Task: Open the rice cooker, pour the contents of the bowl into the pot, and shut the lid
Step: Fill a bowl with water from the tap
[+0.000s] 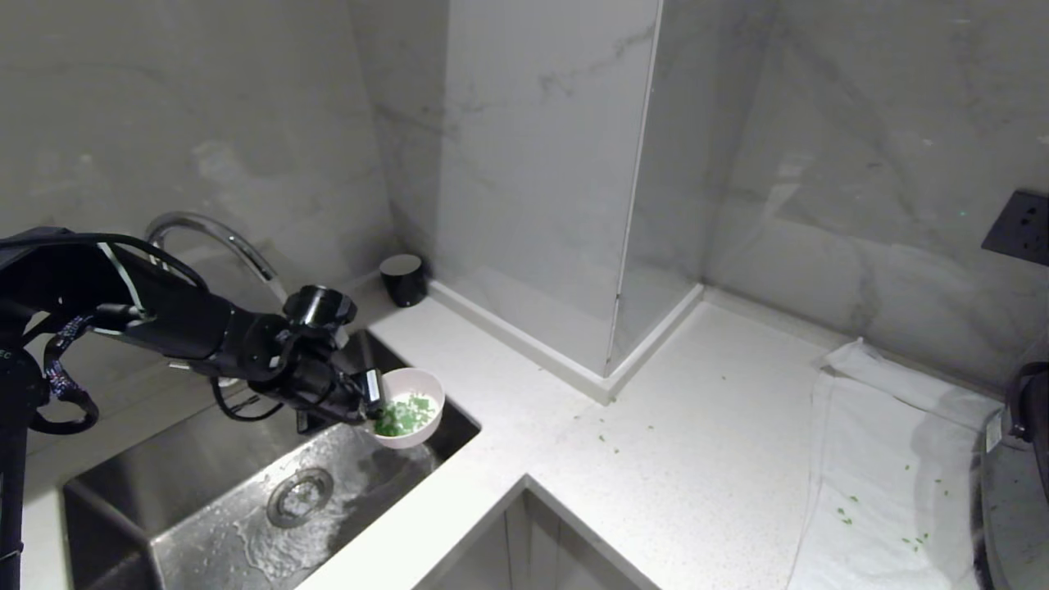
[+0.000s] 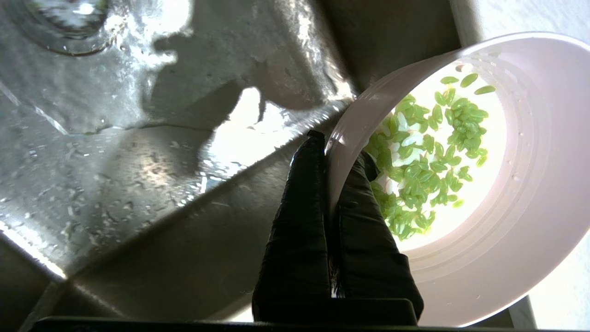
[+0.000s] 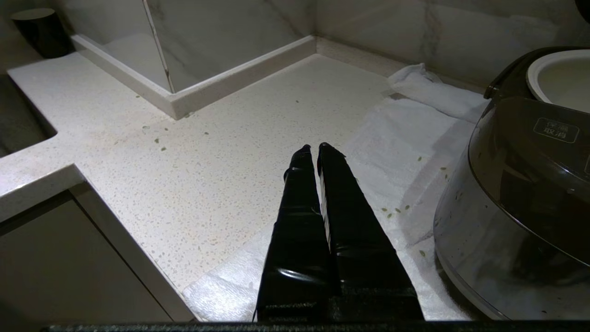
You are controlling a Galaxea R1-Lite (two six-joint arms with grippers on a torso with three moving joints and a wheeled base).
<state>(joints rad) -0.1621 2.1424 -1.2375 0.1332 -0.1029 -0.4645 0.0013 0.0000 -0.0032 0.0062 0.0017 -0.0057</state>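
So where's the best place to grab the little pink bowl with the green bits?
By its thin rim, probably on the side nearest the arm, one finger inside the wall and one outside. That is how the left gripper holds the bowl now, above the sink. The body looks too wide to pinch across. Keeping it fairly level should keep the green bits in.
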